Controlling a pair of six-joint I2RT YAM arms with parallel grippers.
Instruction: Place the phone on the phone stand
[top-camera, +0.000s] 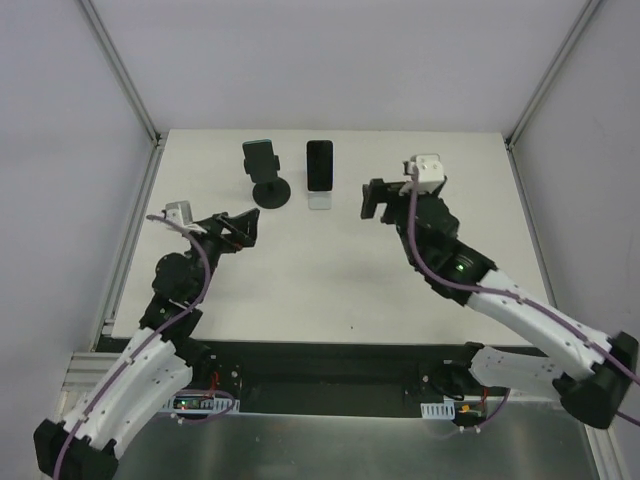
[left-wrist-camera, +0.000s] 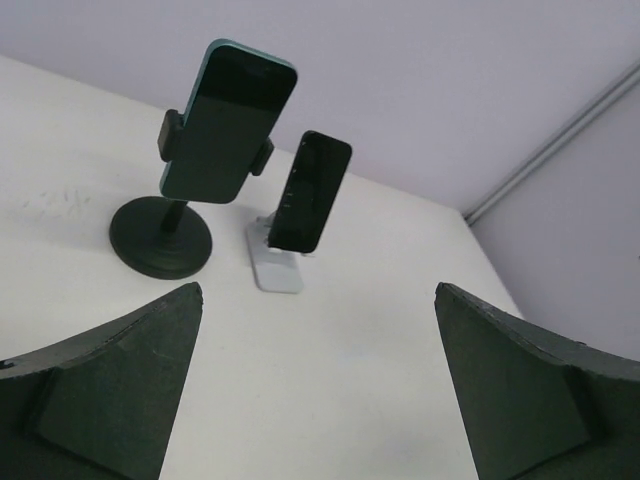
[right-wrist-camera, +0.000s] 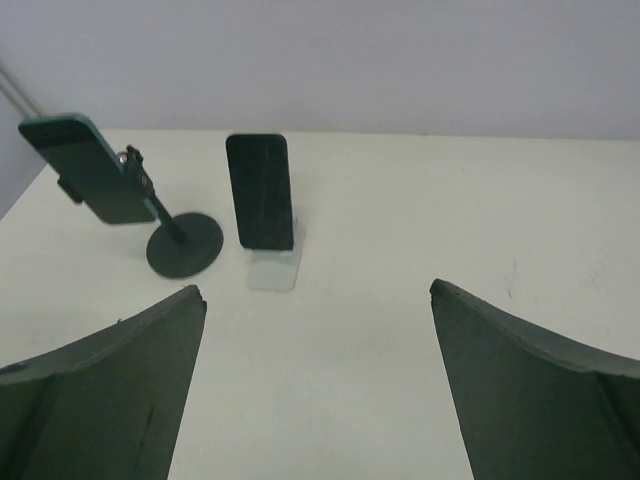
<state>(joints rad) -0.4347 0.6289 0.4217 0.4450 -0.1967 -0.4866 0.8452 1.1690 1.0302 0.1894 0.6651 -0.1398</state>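
Observation:
The black phone (top-camera: 319, 164) leans upright on the small silver-grey phone stand (top-camera: 319, 202) at the back middle of the table. It also shows in the left wrist view (left-wrist-camera: 311, 191) on the stand (left-wrist-camera: 276, 270), and in the right wrist view (right-wrist-camera: 261, 191) on the stand (right-wrist-camera: 274, 270). My left gripper (top-camera: 250, 228) is open and empty, left of and nearer than the stand. My right gripper (top-camera: 373, 200) is open and empty, just right of the stand. Neither gripper touches the phone.
A black holder with a round disc base (top-camera: 271, 192) and a teal-edged phone in its clamp stands just left of the phone stand. It shows in the left wrist view (left-wrist-camera: 226, 122) and right wrist view (right-wrist-camera: 88, 168). Grey walls and metal frame rails ring the white table (top-camera: 330, 290).

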